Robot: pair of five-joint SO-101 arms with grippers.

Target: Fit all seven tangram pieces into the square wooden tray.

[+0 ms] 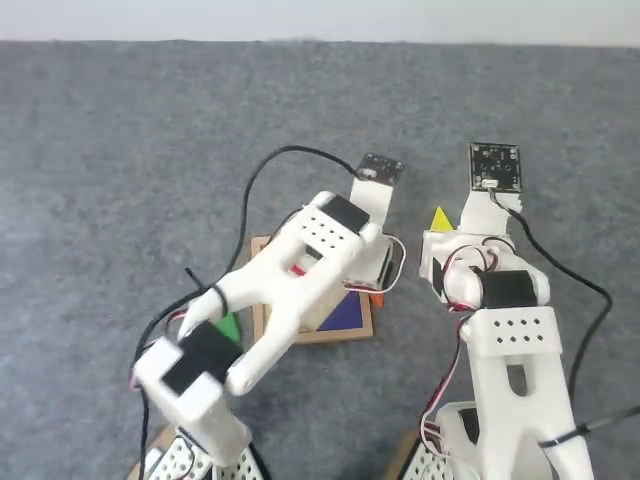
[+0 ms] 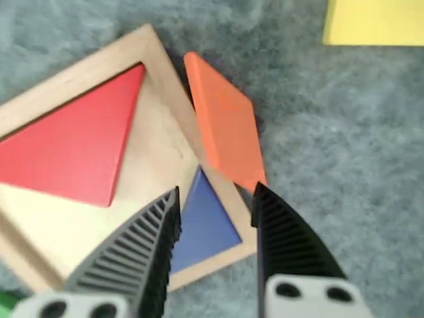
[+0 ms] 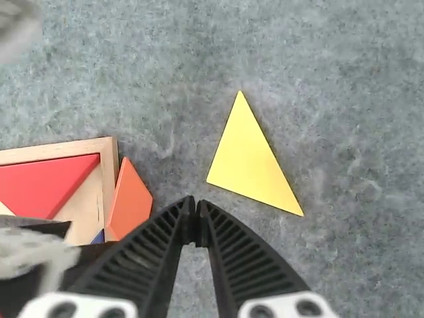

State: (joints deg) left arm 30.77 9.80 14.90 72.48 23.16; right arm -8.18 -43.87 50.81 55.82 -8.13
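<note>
The square wooden tray holds a large red triangle and a blue triangle. An orange parallelogram lies outside along the tray's rim, one edge against it. My left gripper hangs open just above the tray's corner, one finger over the blue triangle, the other beside the orange piece's end. A yellow triangle lies flat on the carpet beyond the orange parallelogram. My right gripper is shut and empty, hovering over bare carpet between those two pieces.
A green piece lies on the carpet beside the tray, on the side away from the right arm. The left arm covers much of the tray from above. Grey carpet stretches free toward the back.
</note>
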